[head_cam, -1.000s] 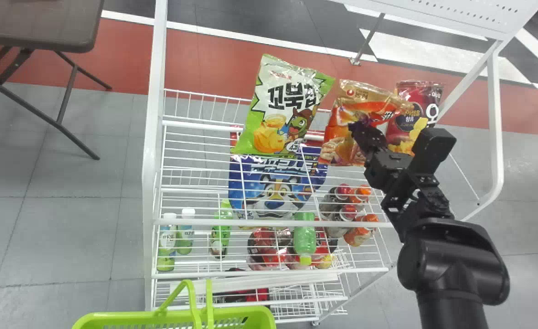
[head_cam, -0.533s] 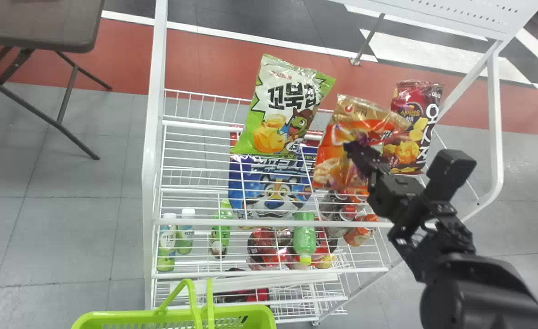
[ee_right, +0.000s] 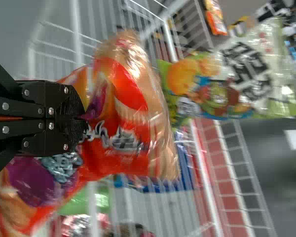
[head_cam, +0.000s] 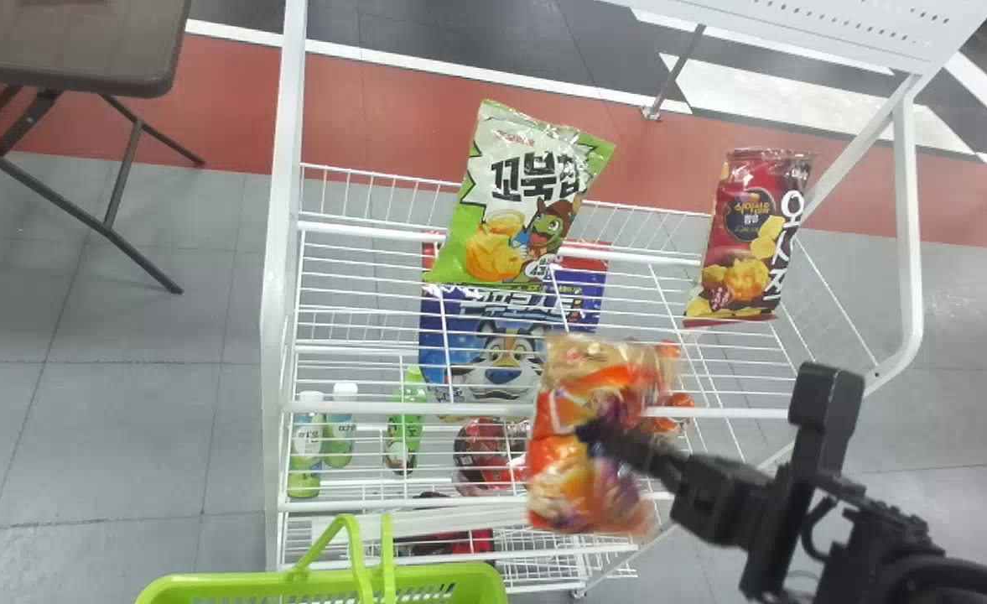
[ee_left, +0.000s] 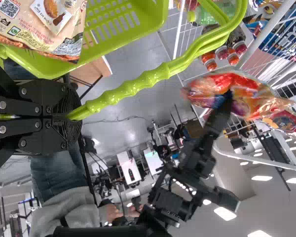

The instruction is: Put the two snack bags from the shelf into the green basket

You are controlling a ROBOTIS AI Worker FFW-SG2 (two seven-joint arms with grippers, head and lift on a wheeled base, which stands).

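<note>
The white wire shelf point(head_cam: 275, 277) takes up most of the head view, with a green snack bag point(head_cam: 522, 193) and a dark red snack bag point(head_cam: 749, 235) standing apart on its top tier. In front sits the green basket point(head_cam: 459, 574), near the shelf's left end. A peach-coloured snack bag point(ee_left: 19, 22) shows at the basket in the left wrist view, apparently inside — so this is probably the second of the two bags.

That one, the orange snack bag point(head_cam: 581, 495), is clear of the top tier, hanging in front of the shelf to the right of the basket. The right gripper point(ee_right: 83, 118) has its fingers pinched together on it; the left gripper point(ee_left: 71, 116) is clamped on the basket handle point(ee_left: 133, 89).

The step in hand looks like the carry from shelf to basket. Next, the right arm should bring the bag left over the opening, past the handle — the likeliest snag — then lower it and let go while the left steadies the basket.
</note>
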